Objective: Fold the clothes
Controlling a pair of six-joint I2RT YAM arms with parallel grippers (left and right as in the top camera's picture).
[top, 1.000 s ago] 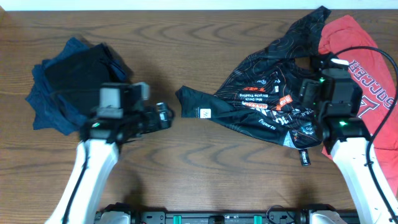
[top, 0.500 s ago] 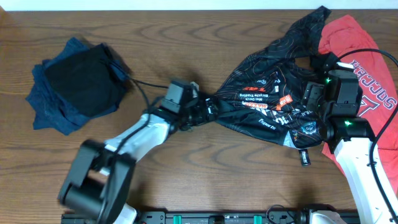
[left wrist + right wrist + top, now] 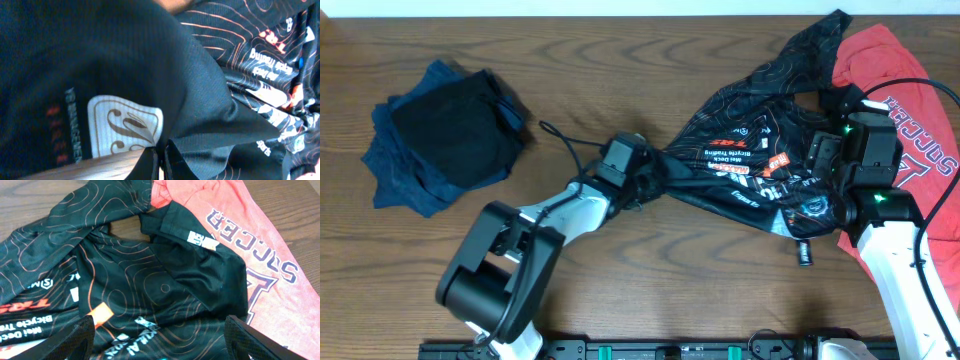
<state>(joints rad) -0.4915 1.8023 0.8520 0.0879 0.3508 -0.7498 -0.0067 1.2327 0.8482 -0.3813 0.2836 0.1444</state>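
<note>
Reads "SOCCER" in block capitals, upside down, on the red shirt [image 3: 210, 200] at two o'clock — and "Bicycle Trading" in white on the black jersey [image 3: 130, 280] at eight o'clock.

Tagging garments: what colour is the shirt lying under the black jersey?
Red shirt, with white-outlined SOCCER lettering; shows best in the right wrist view.

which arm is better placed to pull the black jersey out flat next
Left: the left end effector is shut on the jersey at its tip, likely ready to drag it. The right end effector hovers open over the other end.
</note>
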